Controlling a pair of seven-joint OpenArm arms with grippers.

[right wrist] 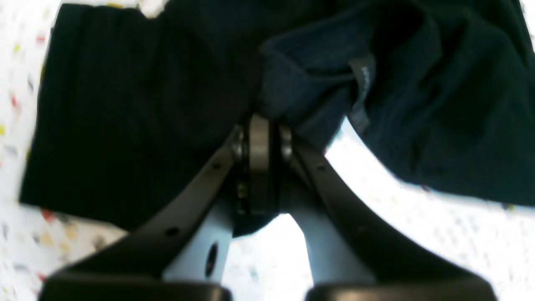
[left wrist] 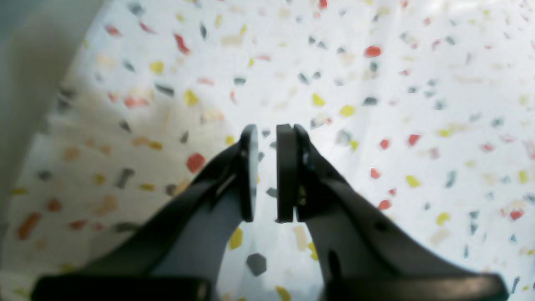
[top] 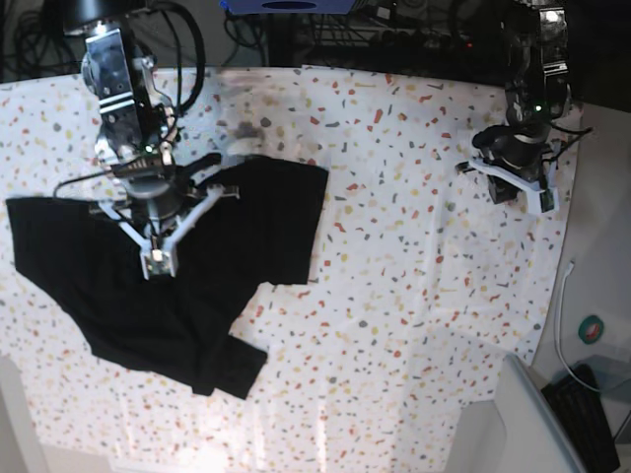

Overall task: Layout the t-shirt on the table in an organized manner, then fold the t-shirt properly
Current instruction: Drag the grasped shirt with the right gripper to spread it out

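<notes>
- One table (top: 414,296), white with coloured flecks, carries everything I see; the t-shirt (top: 177,286) sprawls crumpled on the side of my right arm, not yet laid flat.
- I judge the black cloth light, limp and prone to bunching: best taken at hem corners or shoulder seams, pinching a single layer.
- Right gripper (right wrist: 263,138) is clamped tight on a fold of shirt, beside the small tag (right wrist: 363,83).
- Left gripper (left wrist: 267,171) hangs over bare table, jaws a narrow slit apart, holding nothing.
</notes>
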